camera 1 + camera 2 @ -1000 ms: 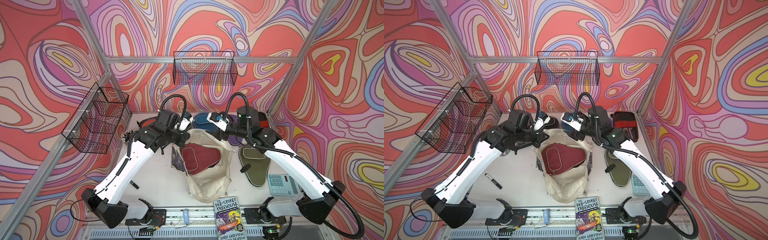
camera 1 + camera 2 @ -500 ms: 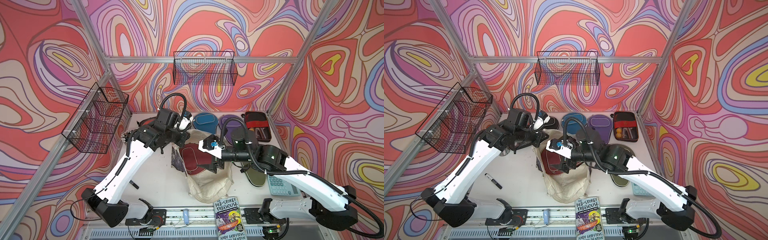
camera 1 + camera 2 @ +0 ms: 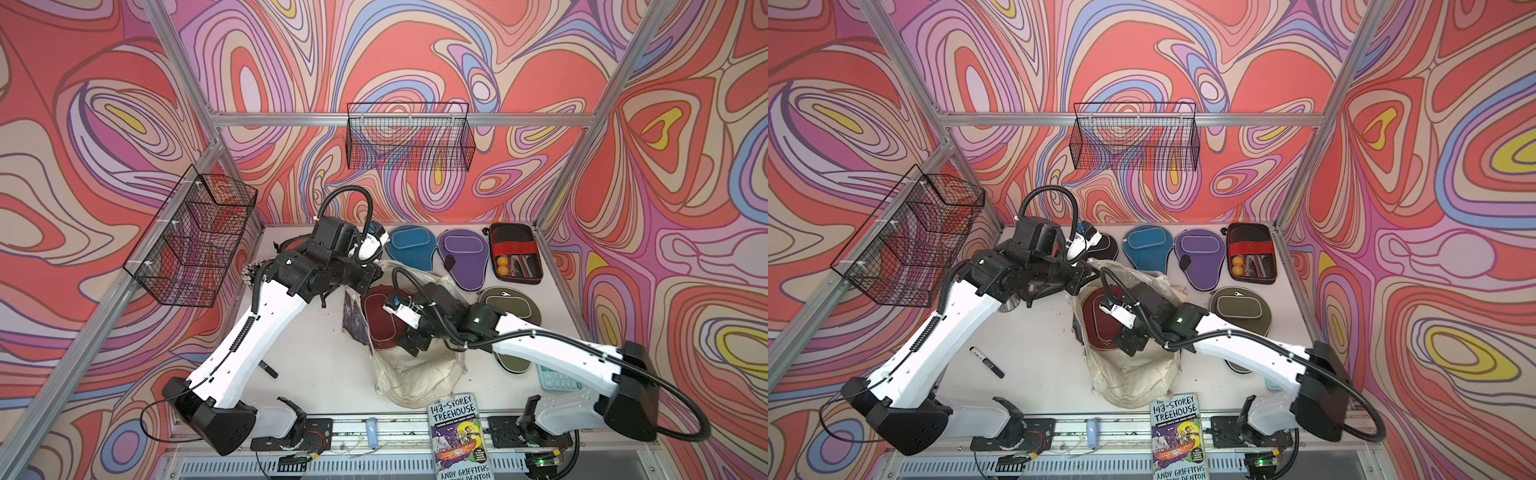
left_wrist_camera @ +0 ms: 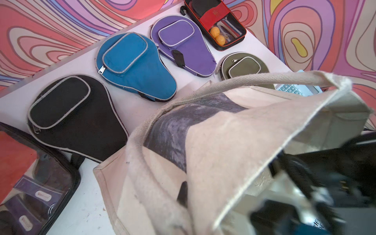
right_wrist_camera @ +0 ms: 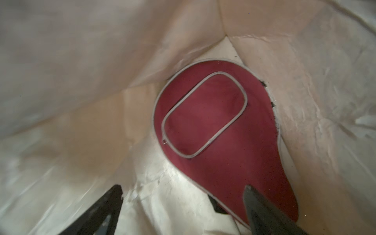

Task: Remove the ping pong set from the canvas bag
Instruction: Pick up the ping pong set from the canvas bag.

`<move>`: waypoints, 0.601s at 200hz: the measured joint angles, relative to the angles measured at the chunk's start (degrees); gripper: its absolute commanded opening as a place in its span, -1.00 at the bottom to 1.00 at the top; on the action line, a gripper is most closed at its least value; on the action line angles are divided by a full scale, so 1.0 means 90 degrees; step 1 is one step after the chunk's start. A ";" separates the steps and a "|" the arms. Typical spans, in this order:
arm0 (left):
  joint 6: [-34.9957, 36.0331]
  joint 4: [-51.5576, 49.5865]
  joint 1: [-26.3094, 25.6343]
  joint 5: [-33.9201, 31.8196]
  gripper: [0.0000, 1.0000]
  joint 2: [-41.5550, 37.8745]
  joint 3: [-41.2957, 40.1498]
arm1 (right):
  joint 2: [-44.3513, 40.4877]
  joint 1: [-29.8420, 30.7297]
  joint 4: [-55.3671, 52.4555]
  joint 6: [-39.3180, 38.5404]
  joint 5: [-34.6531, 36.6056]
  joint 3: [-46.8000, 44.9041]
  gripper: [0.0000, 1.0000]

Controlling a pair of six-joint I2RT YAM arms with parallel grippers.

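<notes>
The bag [image 3: 415,374] stands mid-tabletop [image 3: 316,353], its mouth facing up and propped open. Most of the set is already out and laid flat near the bag: a black cover [image 4: 77,118], a blue cover [image 3: 409,245], a purple cover [image 3: 465,257], a case [image 3: 515,253] showing orange balls, and an olive cover [image 3: 509,309] partly under the right arm. A second case [image 4: 30,193] shows in the left wrist view, just beside the black cover. One piece is left inside the bag: the maroon cover [image 5: 213,122], flat on the lining with its narrow end toward the right claw [image 5: 183,213].

The left claw [image 3: 372,274] is closed at the bag's far rim. It seems to pinch the canvas and hold the mouth up, though its fingers are hidden. The right claw is inside the mouth, spread wide and holding nothing. One finger is over the cover's narrow end, the other over bare lining.

Several things could go wrong from here:
- Closing as it stands, the right claw may gather lining along with the cover, so the lift drags the whole bag.
- The cover lies flat, so a finger may skid across it rather than catch its edge.
- If the cover is gripped only at the narrow end, its wide end could sag and snag the rim on the way out.
- If the left claw's thin pinch slips, the mouth would fall shut on the right claw.
</notes>
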 measured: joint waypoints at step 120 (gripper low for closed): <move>-0.0087 0.0634 0.0092 0.0656 -1.00 -0.0080 -0.0525 | 0.1676 -0.1059 0.1183 0.0542 0.0435 0.0418 0.96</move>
